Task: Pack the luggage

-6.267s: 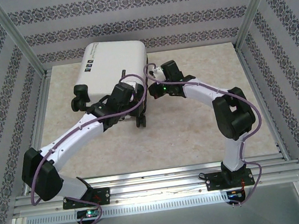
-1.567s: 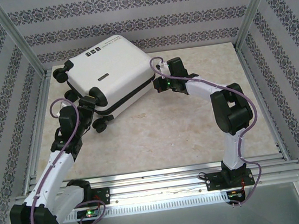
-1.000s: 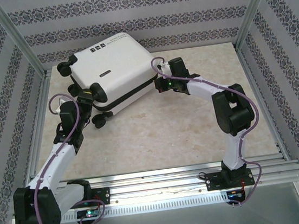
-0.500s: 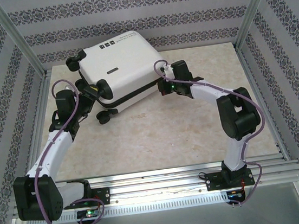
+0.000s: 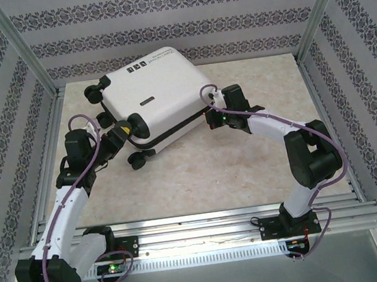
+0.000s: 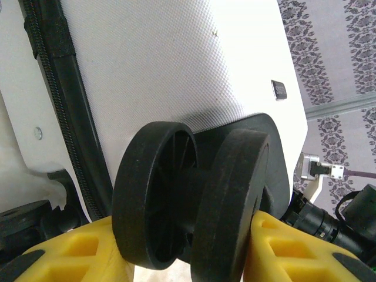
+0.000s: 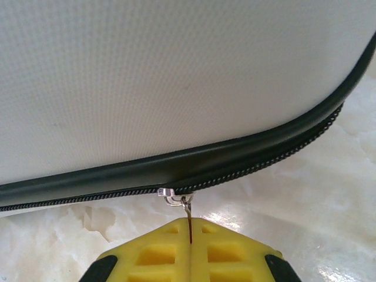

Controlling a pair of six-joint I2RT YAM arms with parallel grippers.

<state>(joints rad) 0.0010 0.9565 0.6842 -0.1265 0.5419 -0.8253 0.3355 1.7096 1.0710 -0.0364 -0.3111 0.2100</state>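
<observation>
The bench (image 5: pixel 247 168) has a pale, marble-look top inside a booth of striped, patterned wallpaper (image 5: pixel 175 29). Slanted aluminium posts (image 5: pixel 22 48) stand at the far corners, and a ribbed metal rail (image 5: pixel 199 226) runs along the near edge where both arms are bolted.

The luggage (image 5: pixel 151 90) lies closed on its broad side at the far left-centre of the bench. It is turned at an angle, with its printed marks towards the back wall. Its far corner sits near the foot of that wall. Its black wheels point left, and the farthest one (image 5: pixel 93 91) is close to the left side rail.

The left end effector (image 5: pixel 120 132) is at the wheel end. In the wrist view its yellow pads (image 6: pixel 76 252) press on either side of a twin caster wheel (image 6: pixel 194 205), so it is clamped on that wheel. Another wheel (image 5: pixel 136 161) sits just beside it on the near side.

The right end effector (image 5: pixel 211 117) is at the suitcase's right corner. Its fingers are pinched together on the zipper pull (image 7: pixel 187 208), which hangs from the black zipper (image 7: pixel 264 161) along the seam, just above the bench.

Bare surface runs across the whole right half and the near middle between the arms. The tight spots are the back wall and the left rail.
</observation>
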